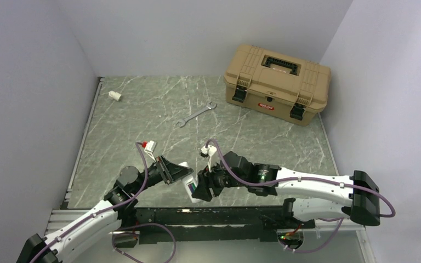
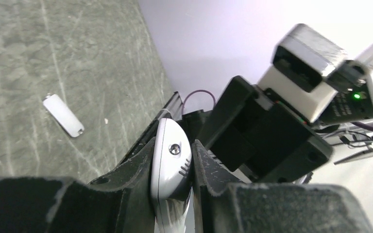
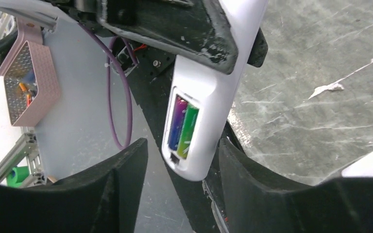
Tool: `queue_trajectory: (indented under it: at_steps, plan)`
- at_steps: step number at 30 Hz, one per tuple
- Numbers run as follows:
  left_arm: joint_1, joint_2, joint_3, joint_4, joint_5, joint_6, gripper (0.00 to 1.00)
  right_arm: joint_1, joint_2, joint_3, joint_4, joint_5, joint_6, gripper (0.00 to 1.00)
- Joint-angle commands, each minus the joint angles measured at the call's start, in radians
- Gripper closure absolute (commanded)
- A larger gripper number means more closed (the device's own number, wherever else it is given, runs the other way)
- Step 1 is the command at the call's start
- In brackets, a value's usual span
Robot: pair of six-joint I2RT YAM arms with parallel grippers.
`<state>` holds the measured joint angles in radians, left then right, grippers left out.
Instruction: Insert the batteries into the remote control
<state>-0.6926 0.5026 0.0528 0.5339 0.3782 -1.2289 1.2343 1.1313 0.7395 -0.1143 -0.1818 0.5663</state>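
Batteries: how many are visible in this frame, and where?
2. The purple battery and the green battery sit side by side in the open recess of the remote control, held by the left gripper. Others may be hidden.

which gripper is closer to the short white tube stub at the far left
Left. The left gripper, shut on the slim white plastic remote control, is near-side and right of the short white tube stub; the right gripper, open around the remote's end, is even further right.

Pale lilac walls (image 1: 197, 33), grey marbled tabletop (image 1: 263, 137), possibly stone
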Motion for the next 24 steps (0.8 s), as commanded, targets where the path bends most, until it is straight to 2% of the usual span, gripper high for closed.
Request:
queue_trajectory:
  at_steps: [1, 4, 11, 17, 24]
  plan:
    - [-0.003, -0.032, 0.044, -0.097, -0.079, 0.037, 1.00, 0.007, -0.096, 0.005, 0.016, 0.062, -0.067, 0.38]
    - [-0.004, -0.022, 0.028, -0.096, -0.090, 0.042, 1.00, 0.006, -0.158, 0.009, -0.005, 0.129, -0.060, 0.31]
    - [-0.003, -0.009, 0.037, -0.188, -0.136, 0.077, 1.00, 0.001, -0.214, -0.002, -0.183, 0.449, 0.081, 0.28]
    - [-0.004, -0.031, 0.060, -0.267, -0.156, 0.109, 1.00, -0.012, -0.050, 0.025, -0.436, 0.646, 0.337, 0.29]
    - [-0.003, -0.058, 0.052, -0.303, -0.167, 0.110, 1.00, -0.020, 0.130, 0.023, -0.433, 0.650, 0.421, 0.31]
